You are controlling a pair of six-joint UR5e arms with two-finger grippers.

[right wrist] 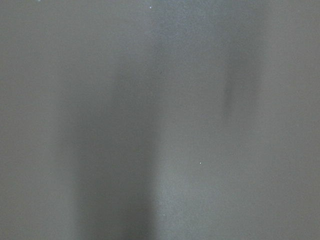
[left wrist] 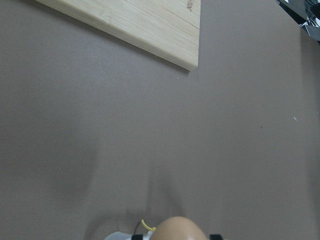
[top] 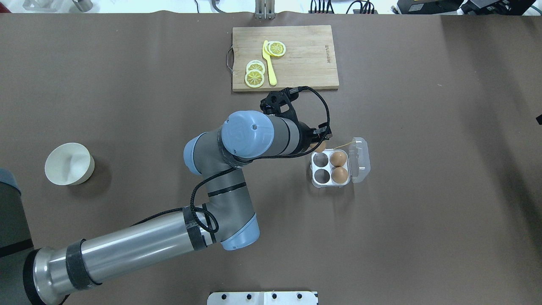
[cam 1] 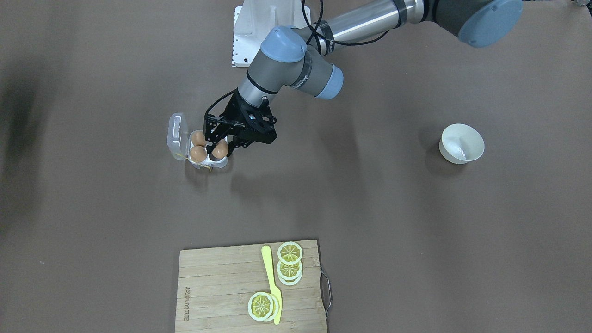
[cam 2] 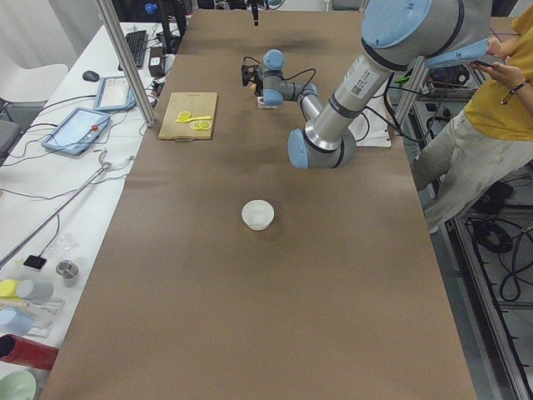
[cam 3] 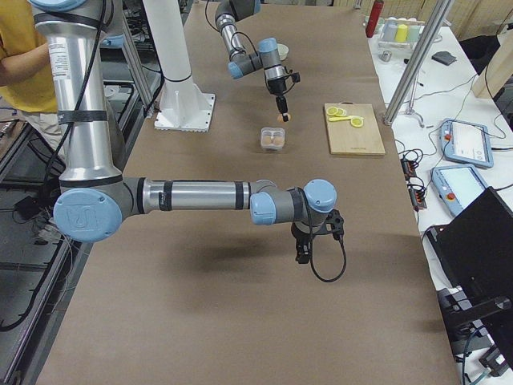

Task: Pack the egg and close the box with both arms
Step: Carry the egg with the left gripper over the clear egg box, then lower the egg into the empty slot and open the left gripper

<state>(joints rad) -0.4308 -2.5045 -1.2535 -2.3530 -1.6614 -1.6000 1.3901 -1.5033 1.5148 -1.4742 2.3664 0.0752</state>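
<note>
Black two-finger left gripper [cam 1: 220,149]: fingers narrowed around the smooth orange-brown egg [top: 319,147], held above the small white four-cell carton [top: 313,183], at its eleven o'clock corner seen from overhead. Clear lid [top: 360,160] open at three o'clock. Right gripper [cam 3: 303,253] hangs over the brown table [cam 3: 240,321]; I cannot tell how its fingers stand.

The left arm [top: 127,245] is being held outstretched, an egg [cam 1: 220,149] being gripped in the left gripper [cam 1: 221,148]; the right gripper [cam 3: 303,255] is being pointed downward.

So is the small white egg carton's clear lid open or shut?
Open: the clear lid lies swung back beside the white tray, not over it.
</note>
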